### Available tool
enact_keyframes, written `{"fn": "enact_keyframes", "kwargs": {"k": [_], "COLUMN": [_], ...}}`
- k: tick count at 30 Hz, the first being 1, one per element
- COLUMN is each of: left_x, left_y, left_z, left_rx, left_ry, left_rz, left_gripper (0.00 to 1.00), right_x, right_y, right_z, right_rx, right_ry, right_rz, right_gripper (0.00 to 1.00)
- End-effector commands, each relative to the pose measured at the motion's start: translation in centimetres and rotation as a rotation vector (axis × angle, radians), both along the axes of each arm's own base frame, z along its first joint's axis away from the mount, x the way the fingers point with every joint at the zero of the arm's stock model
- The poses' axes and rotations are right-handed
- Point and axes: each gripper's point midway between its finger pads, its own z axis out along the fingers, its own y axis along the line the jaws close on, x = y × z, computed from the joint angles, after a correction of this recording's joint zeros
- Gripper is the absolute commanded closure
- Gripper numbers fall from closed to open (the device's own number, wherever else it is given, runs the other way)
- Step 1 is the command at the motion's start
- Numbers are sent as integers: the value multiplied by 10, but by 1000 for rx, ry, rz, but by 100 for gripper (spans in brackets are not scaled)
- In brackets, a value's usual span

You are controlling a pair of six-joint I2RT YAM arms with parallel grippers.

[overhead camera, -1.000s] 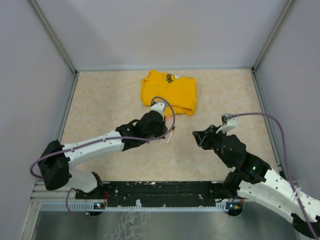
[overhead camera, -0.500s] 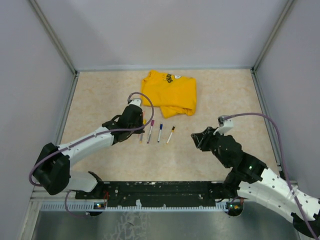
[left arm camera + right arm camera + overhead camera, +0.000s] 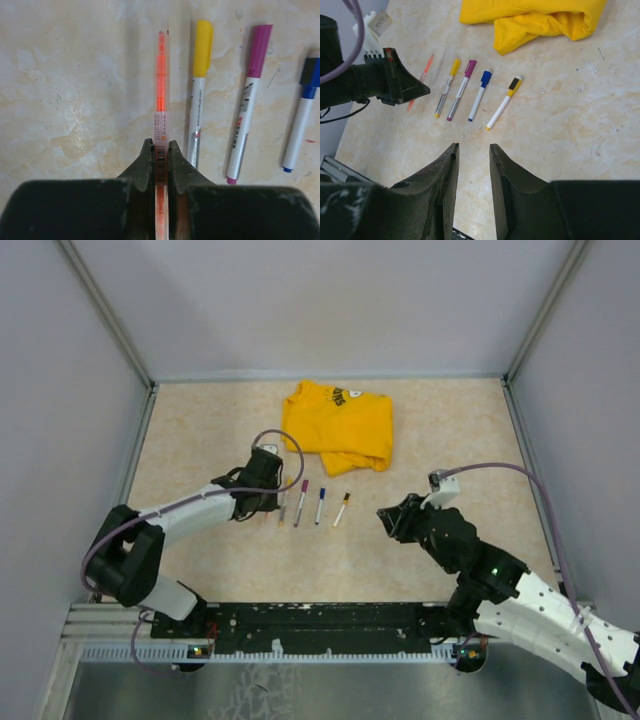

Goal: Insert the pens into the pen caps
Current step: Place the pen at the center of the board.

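We see a yellow T-shirt (image 3: 338, 426) folded on the far middle of the table (image 3: 190, 430) — a dark print shows by its collar, and its near edge is bunched into soft folds. The tabletop is beige and marbled, with small dark scuffs and ink flecks on its right half. Pale grey walls (image 3: 320, 300) close three sides, with metal posts (image 3: 105, 310) at the far corners — a black rail (image 3: 320, 618) runs along the near edge.

Your left gripper (image 3: 160, 148) has its jaws pinched tight on an orange pen (image 3: 160, 85), its barrel pointing straight ahead. To its right on the bench (image 3: 75, 100) you see a yellow-capped pen (image 3: 198, 95), a magenta-capped pen (image 3: 249, 102) and a blue-capped pen (image 3: 302, 120), roughly parallel.
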Motion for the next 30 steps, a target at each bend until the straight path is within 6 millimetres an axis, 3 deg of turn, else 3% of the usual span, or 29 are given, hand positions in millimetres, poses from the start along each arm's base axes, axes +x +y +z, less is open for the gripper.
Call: {"fn": "enact_keyframes", "kwargs": {"k": [1, 13, 26, 30], "left_x": [6, 17, 11, 9], "left_y": [10, 13, 21, 24], "left_z": [-10, -30, -46, -47], "left_rx": [54, 66, 105, 115], "left_ry": [37, 69, 118, 126], "left_rz": [26, 17, 26, 35], "left_gripper": [100, 90, 69, 68], "right_x": [2, 1, 1, 2], "right_y": [7, 7, 7, 8], "right_z": [10, 7, 6, 6], "right_rx": [48, 34, 30, 32], "right_ry": [-28, -22, -20, -16], "right_rz": [6, 16, 14, 13], "right_gripper": [69, 69, 69, 69]}}
